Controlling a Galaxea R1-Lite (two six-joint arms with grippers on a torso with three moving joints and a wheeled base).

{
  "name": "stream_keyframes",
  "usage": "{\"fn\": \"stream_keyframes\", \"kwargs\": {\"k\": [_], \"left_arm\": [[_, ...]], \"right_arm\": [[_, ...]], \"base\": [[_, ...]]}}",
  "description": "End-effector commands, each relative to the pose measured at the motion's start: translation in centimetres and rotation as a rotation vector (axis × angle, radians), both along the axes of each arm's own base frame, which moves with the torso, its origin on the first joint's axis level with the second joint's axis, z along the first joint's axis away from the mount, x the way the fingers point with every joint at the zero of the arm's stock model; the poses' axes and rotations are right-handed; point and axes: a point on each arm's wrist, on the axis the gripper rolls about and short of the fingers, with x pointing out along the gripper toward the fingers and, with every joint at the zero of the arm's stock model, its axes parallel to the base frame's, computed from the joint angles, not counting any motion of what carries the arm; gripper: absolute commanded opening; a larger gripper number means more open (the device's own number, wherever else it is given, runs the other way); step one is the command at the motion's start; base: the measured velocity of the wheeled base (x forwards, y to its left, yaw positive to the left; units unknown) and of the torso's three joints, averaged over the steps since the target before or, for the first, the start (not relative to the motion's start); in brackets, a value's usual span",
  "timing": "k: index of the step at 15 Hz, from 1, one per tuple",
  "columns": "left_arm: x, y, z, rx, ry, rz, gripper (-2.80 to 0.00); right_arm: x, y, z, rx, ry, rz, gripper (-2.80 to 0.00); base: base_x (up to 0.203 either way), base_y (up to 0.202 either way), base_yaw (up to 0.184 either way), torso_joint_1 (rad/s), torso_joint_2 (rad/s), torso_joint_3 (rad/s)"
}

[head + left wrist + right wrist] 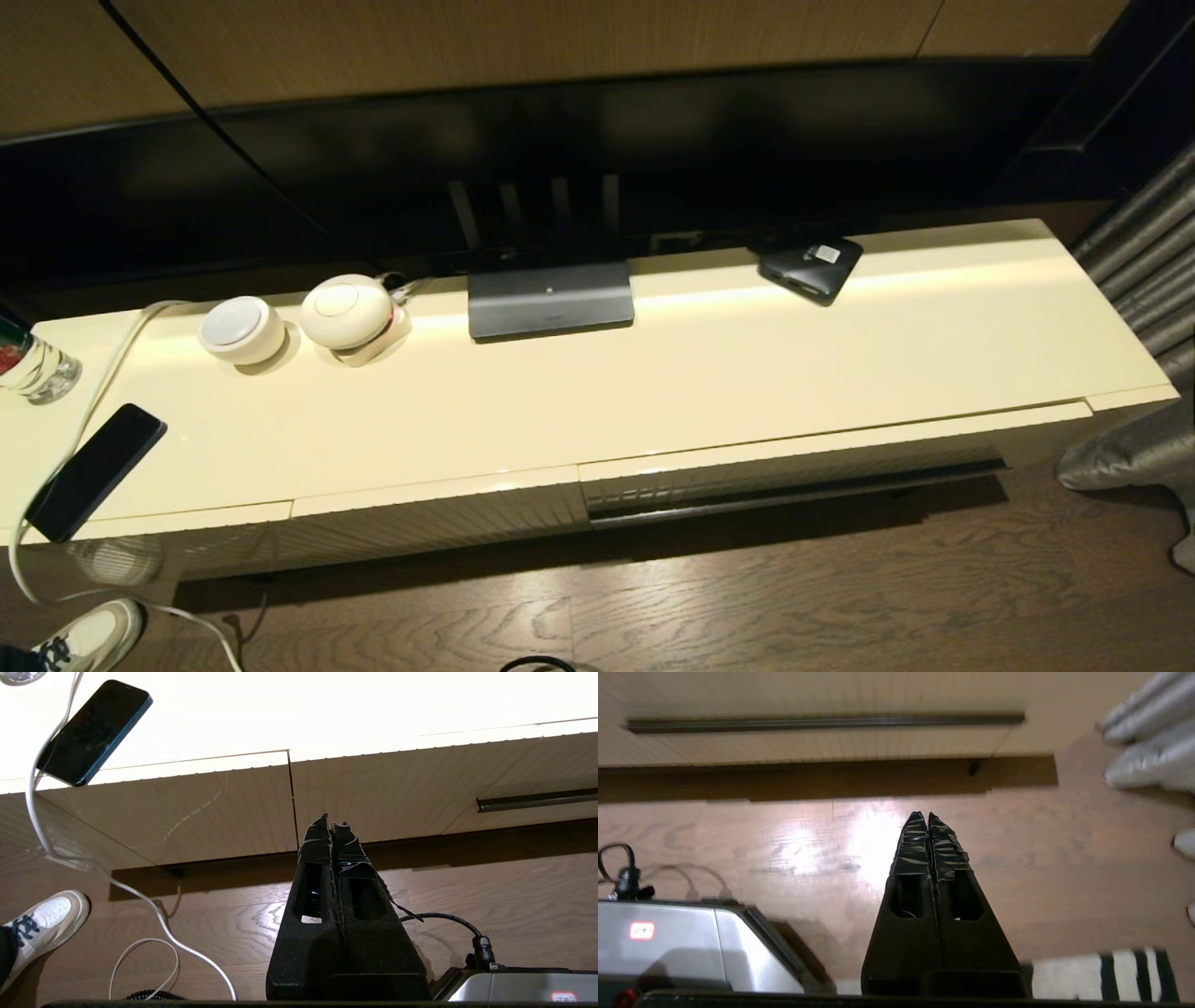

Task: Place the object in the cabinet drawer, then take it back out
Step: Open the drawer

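The object is out of view in every frame. The cabinet drawer (794,471) is pushed in flush at the cabinet's front right, its ribbed cream face (822,695) running above a dark strip (822,721); it also shows in the left wrist view (514,774). Neither gripper appears in the head view. My left gripper (331,822) hangs low over the wood floor in front of the cabinet, shut and empty. My right gripper (923,814) points at the floor below the drawer, shut, holding nothing.
On the cabinet top (653,392) lie a small black box with a white label (810,266), a grey router, two white round devices (294,322), a phone (93,471) and a white cable. A person's shoe (89,635) is at left, grey curtain (1139,271) at right.
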Motion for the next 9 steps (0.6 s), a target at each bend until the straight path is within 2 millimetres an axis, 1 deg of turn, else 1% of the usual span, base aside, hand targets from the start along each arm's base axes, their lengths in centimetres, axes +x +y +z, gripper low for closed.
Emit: {"fn": "stream_keyframes", "kwargs": {"k": [1,4,9], "left_arm": [[0.03,0.0,-0.08,0.0,0.005,0.001,-2.8],[0.03,0.0,-0.09,0.0,0.005,0.001,-2.8],[0.03,0.0,-0.08,0.0,0.005,0.001,-2.8]], "right_arm": [[-0.76,0.0,-0.35,-0.005,-0.07,0.011,-2.8],[-1.3,0.04,-0.51,-0.04,-0.145,0.035,-2.8],[-1.3,0.04,-0.53,-0.033,-0.143,0.033,-2.8]], "base": [[0.0,0.0,0.0,0.0,0.0,0.0],[0.0,0.0,0.0,0.0,0.0,0.0],[0.0,0.0,0.0,0.0,0.0,0.0]]}}
